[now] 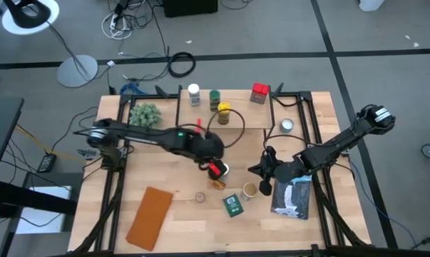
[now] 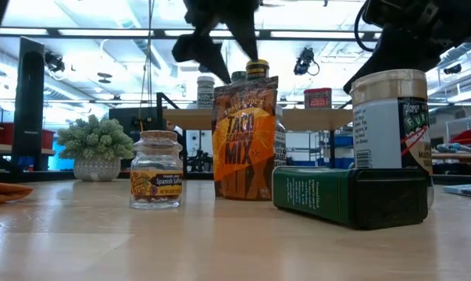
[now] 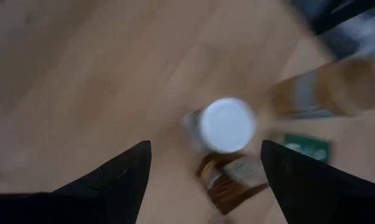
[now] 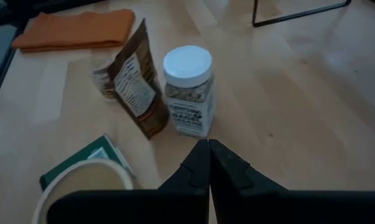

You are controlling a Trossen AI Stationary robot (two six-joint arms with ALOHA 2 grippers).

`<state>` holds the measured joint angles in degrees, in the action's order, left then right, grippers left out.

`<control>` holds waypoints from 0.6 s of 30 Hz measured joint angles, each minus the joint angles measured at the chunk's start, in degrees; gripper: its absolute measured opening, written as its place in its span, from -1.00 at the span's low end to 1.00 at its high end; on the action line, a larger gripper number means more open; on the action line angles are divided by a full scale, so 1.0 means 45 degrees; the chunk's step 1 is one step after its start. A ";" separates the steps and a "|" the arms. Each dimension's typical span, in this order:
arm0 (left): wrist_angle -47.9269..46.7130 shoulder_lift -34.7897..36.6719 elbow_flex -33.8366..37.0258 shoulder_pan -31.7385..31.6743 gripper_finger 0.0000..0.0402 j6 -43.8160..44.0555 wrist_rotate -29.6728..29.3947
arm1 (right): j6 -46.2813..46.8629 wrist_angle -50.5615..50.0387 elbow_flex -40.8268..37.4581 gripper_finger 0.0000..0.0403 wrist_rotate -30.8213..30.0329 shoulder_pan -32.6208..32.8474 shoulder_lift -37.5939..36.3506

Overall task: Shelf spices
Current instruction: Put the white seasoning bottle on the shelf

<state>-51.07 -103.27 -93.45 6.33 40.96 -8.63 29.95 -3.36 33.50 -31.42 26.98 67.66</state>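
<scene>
White-lidded spice jar [image 4: 188, 89] stands upright on the counter [image 1: 186, 221] beside the amber taco-mix packet [image 4: 136, 87], with the dark green tin [image 2: 351, 195] and a tan-lidded jar [image 2: 390, 117] near, toward 4 o'clock. Left claw [image 3: 203, 165] hangs directly above the white lid, fingers spread wide, gripping nothing. Right claw [image 4: 208, 163] sits at 3 o'clock of the cluster, fingers pressed together and empty; four more spices stand on the shelf [image 1: 254, 118] toward 12 o'clock.

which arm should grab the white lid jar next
Left, probably. The left gripper hangs open right above the white-lidded jar, fingers either side; the right gripper is shut and off to its side.
</scene>
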 joint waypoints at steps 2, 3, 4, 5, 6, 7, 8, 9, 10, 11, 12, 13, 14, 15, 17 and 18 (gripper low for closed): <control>-0.1011 -0.0848 -0.1005 0.0004 0.53 0.0125 0.0032 | -0.0002 -0.0022 0.0000 -1.00 0.0002 0.0065 0.0000; -0.1427 -0.1218 -0.1428 -0.0001 0.53 0.0225 0.0069 | 0.0002 -0.0026 0.0000 -1.00 0.0000 0.0073 0.0000; -0.1762 -0.1537 -0.1805 0.0001 0.53 0.0295 0.0114 | 0.0005 -0.0048 0.0000 -1.00 0.0000 0.0078 0.0000; -0.1919 -0.1823 -0.2120 0.0004 0.53 0.0348 0.0215 | 0.0005 -0.0058 0.0000 -1.00 0.0000 0.0075 0.0000; -0.1985 -0.2136 -0.2416 0.0004 0.53 0.0405 0.0397 | 0.0005 -0.0064 0.0000 -1.00 0.0000 0.0073 0.0000; -0.2044 -0.2375 -0.2652 0.0000 0.53 0.0467 0.0656 | 0.0013 -0.0066 0.0000 -1.00 -0.0002 0.0073 0.0000; -0.2222 -0.2626 -0.2839 -0.0001 0.53 0.0565 0.0867 | 0.0029 -0.0085 0.0000 -1.00 0.0000 0.0073 0.0000; -0.2338 -0.2878 -0.2989 -0.0025 0.53 0.0630 0.0977 | 0.0029 -0.0133 0.0000 -1.00 0.0000 0.0073 0.0000; -0.2283 -0.3050 -0.3086 -0.0039 0.53 0.0697 0.1058 | 0.0029 -0.0161 0.0000 -1.00 0.0000 0.0078 0.0000; -0.2211 -0.3188 -0.3128 -0.0057 0.53 0.0845 0.1104 | 0.0029 -0.0163 0.0000 -1.00 0.0000 0.0078 0.0001; -0.2230 -0.3310 -0.3164 -0.0089 0.53 0.1038 0.1175 | 0.0029 -0.0163 0.0000 -1.00 0.0000 0.0078 0.0000; -0.2269 -0.3398 -0.3203 -0.0142 0.53 0.1187 0.1285 | 0.0029 -0.0179 0.0000 -1.00 0.0000 0.0079 0.0000; -0.2247 -0.3452 -0.3188 -0.0189 0.53 0.1285 0.1441 | 0.0029 -0.0217 0.0000 -1.00 0.0000 0.0092 0.0000; -0.2207 -0.3537 -0.3172 -0.0231 0.53 0.1352 0.1554 | 0.0029 -0.0237 0.0000 -1.00 0.0000 0.0095 0.0000; -0.2186 -0.3612 -0.3186 -0.0253 0.53 0.1391 0.1517 | 0.0029 -0.0265 0.0000 -1.00 0.0000 0.0097 0.0000; -0.2216 -0.3618 -0.3181 -0.0257 0.53 0.1445 0.1512 | 0.0029 -0.0280 0.0000 -1.00 0.0002 0.0097 0.0000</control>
<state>-61.04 -119.55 -107.77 5.17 47.47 -1.82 30.09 -4.62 33.50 -31.41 27.42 67.66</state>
